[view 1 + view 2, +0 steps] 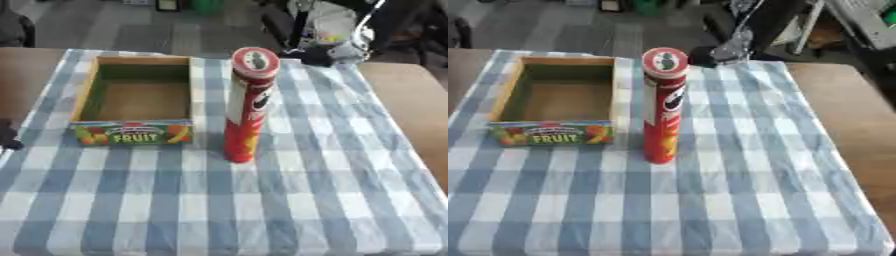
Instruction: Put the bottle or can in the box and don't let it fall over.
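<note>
A tall red cylindrical chip can (245, 107) with a pale printed lid stands upright on a blue-and-white checked tablecloth (289, 200), near the middle of the table. Just beside it, at its nine o'clock, sits an open shallow cardboard box (136, 100) with a green inner wall and a front panel printed with fruit and the word FRUIT. The can and the box are close but not touching, and the can is outside the box, which holds nothing. The cloth covers a brown wooden table (846, 105), bare at the three o'clock side. A small dark shape (7, 137) shows at the left eye view's nine o'clock edge; what it is cannot be told. The state of either hand cannot be told.
</note>
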Available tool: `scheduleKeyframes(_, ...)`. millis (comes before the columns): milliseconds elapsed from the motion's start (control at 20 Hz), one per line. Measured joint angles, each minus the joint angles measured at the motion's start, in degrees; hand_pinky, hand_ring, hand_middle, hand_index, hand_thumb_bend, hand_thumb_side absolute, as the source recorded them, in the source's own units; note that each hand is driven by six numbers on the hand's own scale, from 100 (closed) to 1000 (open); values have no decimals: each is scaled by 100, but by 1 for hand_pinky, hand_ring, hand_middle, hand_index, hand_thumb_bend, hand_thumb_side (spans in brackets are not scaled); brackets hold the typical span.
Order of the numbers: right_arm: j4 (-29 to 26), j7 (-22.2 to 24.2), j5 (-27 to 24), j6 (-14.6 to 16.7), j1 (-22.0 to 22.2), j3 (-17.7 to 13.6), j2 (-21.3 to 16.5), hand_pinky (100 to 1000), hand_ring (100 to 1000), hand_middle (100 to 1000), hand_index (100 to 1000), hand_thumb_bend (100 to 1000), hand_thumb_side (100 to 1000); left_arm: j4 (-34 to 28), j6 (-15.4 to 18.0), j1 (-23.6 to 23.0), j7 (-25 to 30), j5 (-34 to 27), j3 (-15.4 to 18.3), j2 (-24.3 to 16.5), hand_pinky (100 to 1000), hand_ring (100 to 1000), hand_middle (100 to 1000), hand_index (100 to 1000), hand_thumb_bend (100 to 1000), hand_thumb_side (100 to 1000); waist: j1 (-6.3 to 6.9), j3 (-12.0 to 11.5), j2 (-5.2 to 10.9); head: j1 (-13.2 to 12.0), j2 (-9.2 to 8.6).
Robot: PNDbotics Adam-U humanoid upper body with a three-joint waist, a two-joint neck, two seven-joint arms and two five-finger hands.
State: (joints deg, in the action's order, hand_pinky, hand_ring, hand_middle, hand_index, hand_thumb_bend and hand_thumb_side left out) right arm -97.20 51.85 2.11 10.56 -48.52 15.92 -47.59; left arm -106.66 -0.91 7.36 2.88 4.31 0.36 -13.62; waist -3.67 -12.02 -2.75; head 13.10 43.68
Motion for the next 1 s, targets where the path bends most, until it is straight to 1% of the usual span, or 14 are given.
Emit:
scheduleKeyframes(150, 473, 13, 292, 71, -83, 90, 178, 899, 970, 1000, 1000, 276, 472, 0, -4, 22, 20, -19, -19, 1, 674, 516, 520, 666, 392, 629, 6, -77, -5, 46, -2)
scheduleKeyframes(300, 809, 5, 523, 147, -119, 118, 283, 907, 977, 1000, 1000, 280, 483, 0, -1, 25, 28, -24, -20, 3, 674, 516, 520, 666, 392, 629, 8, -108, -15, 63, -3)
scheduleKeyframes(500, 1021, -5, 708, 231, -134, 168, 359, 918, 985, 1000, 1000, 286, 503, 0, -4, 29, 38, -25, -20, 16, 674, 516, 520, 666, 392, 630, 8, -121, -26, 67, -5)
scheduleKeyframes(700, 1206, -2, 820, 251, -143, 214, 433, 916, 984, 995, 1000, 285, 523, 0, -4, 31, 42, -25, -24, 45, 674, 516, 520, 666, 392, 629, 8, -148, -27, 72, -5)
scheduleKeyframes(1000, 1552, 1, 871, 248, -158, 237, 509, 894, 957, 966, 998, 288, 536, 0, -2, 37, 45, -25, -48, 46, 673, 516, 520, 666, 393, 629, 2, -181, -34, 86, -9)
